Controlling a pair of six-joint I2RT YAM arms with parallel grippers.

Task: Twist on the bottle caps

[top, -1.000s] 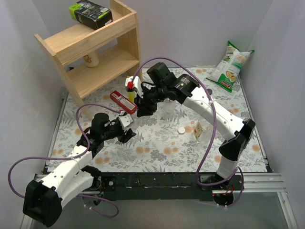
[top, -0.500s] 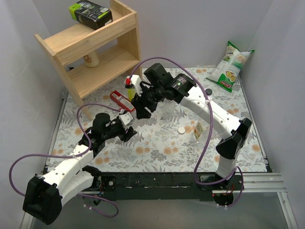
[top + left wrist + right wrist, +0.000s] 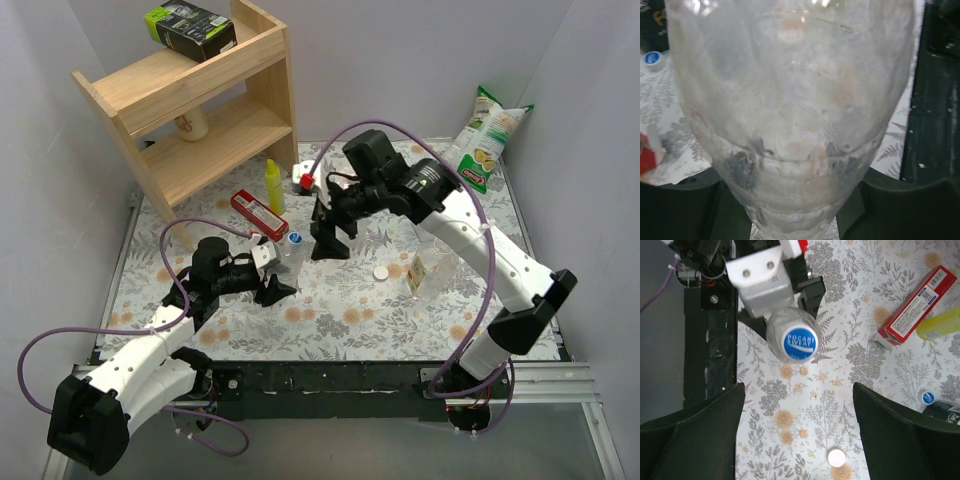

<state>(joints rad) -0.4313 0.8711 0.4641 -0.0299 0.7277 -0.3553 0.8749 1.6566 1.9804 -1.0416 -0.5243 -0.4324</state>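
Note:
My left gripper (image 3: pixel 276 283) (image 3: pixel 795 210) is shut on the base of a clear bottle (image 3: pixel 289 257) (image 3: pixel 790 100), which fills the left wrist view. A blue cap (image 3: pixel 295 238) (image 3: pixel 799 342) sits on the neck of this bottle (image 3: pixel 790 325). My right gripper (image 3: pixel 330 235) (image 3: pixel 800 440) stands open just right of the bottle and holds nothing. A white cap (image 3: pixel 381 271) (image 3: pixel 836 457) lies on the mat. Another loose blue cap (image 3: pixel 927 397) (image 3: pixel 652 59) lies further off. A second bottle (image 3: pixel 418 272) with an orange-yellow label stands at the right.
A red box (image 3: pixel 258 213) (image 3: pixel 915 305) and a yellow squeeze bottle (image 3: pixel 272 185) lie behind the held bottle. A wooden shelf (image 3: pixel 200 110) with a green box (image 3: pixel 190 28) stands at the back left. A chips bag (image 3: pixel 485 140) lies at the back right.
My right gripper has opened, let go of the blue cap on the bottle and drawn away to the right. The left gripper still holds the bottle in place.

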